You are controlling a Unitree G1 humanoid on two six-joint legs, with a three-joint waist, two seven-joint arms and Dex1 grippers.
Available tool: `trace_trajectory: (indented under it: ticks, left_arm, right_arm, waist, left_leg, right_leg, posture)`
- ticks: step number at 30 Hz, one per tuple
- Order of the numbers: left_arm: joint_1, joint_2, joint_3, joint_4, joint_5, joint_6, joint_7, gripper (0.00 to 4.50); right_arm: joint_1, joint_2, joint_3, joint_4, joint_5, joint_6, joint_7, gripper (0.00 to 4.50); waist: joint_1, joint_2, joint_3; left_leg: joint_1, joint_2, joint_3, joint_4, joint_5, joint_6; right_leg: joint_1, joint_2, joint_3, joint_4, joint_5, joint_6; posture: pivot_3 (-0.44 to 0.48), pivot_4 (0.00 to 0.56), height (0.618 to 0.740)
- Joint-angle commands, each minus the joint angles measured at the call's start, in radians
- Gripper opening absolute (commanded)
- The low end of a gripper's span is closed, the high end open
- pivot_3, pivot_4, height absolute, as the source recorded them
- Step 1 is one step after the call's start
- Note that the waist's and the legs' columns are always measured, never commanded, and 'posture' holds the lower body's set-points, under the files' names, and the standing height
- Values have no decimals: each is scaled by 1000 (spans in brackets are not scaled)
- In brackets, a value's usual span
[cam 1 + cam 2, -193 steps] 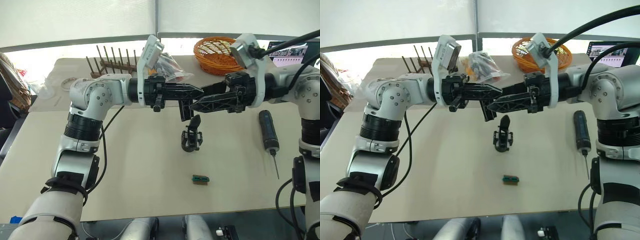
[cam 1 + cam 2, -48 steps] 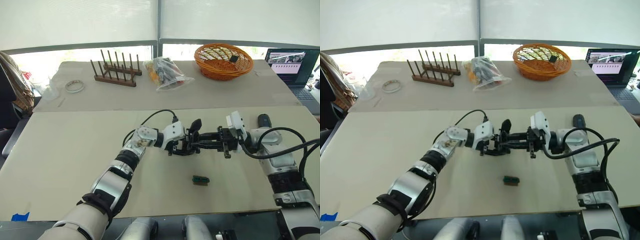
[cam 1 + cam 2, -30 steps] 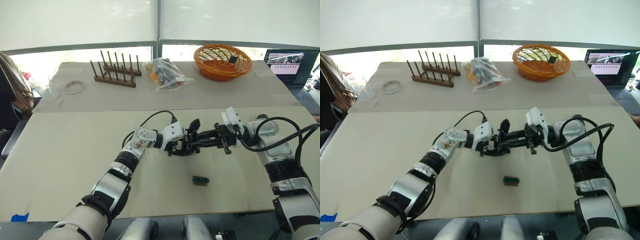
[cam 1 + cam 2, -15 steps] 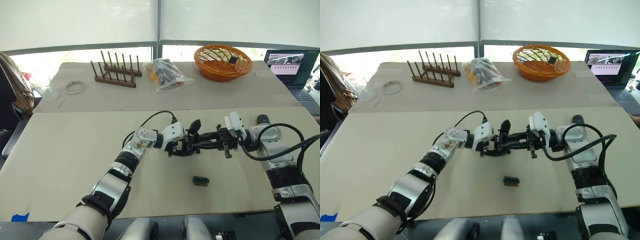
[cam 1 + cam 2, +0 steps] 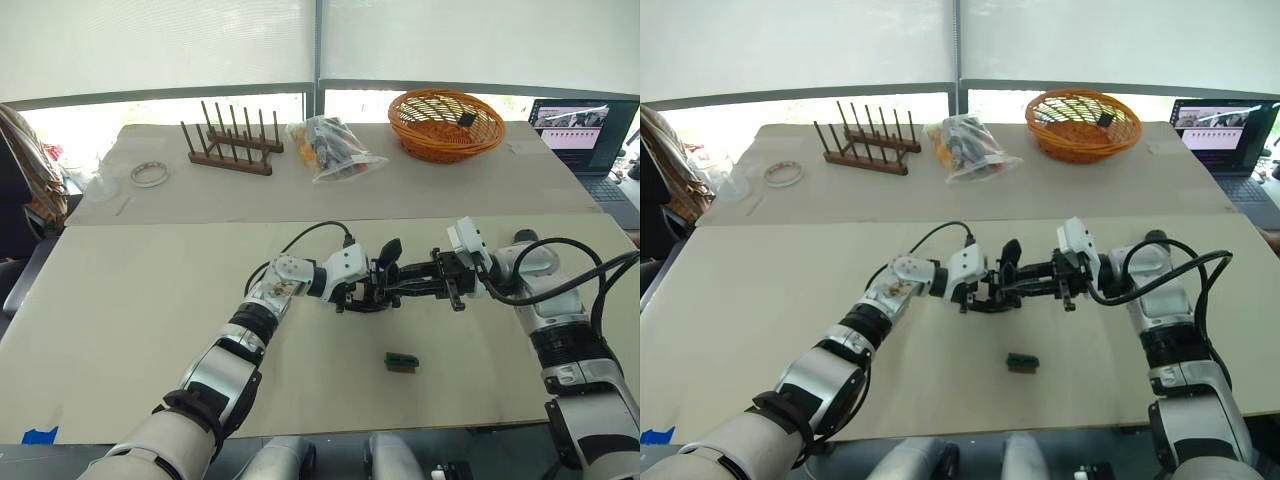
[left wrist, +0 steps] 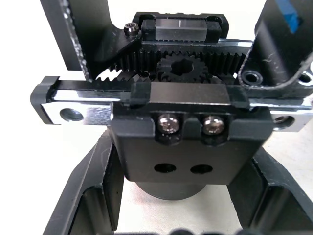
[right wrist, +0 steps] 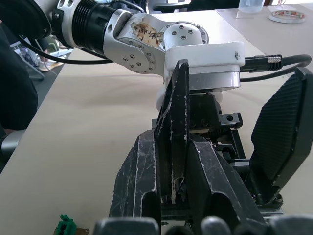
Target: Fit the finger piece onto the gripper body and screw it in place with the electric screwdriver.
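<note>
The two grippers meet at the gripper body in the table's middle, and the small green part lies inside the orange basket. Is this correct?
Not entirely. The small green part lies on the table, nearer the robot than the gripper body, as the left eye view shows. The rest is correct.

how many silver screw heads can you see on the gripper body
2 silver screw heads, one beside the other, on the front of the gripper body, just above two empty holes. More may be hidden on other faces.

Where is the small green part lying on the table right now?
In the left eye view, the small green part lies alone on the table, nearer the robot than the gripper body.
</note>
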Motion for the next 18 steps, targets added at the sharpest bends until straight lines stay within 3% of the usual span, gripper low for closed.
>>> trace_trajectory:
  ticks: [1,9,16,18]
  left_arm:
    - [-8,30,19,-44,-22,1,-29,2311]
    - [-10,21,18,-34,-21,-3,-26,2311]
    - [-20,0,19,-8,-21,-17,-20,2311]
    - [-24,-8,21,2,-19,-23,-20,2311]
  right_arm:
    - [79,-14,86,88,-113,13,27,325]
    - [75,-14,-24,-124,1,96,-54,325]
    - [79,-100,-106,-377,106,271,-96,325]
    - [96,-116,-84,-401,66,270,-109,325]
  waist:
    - [0,0,0]
    - [0,0,0]
    - [8,1,1]
    - [12,1,1]
  left_leg:
    - [0,0,0,0,0,0]
    - [-1,0,0,-1,0,0]
    - [-8,-1,0,0,0,0]
    - [-12,-1,0,2,0,0]
  right_leg:
    - [0,0,0,0,0,0]
    - [-1,0,0,0,0,0]
    - [-7,0,-1,1,0,0]
    - [-10,0,-1,1,0,0]
  posture:
    - [0,150,740]
    - [0,150,740]
    - [0,150,740]
    - [0,150,740]
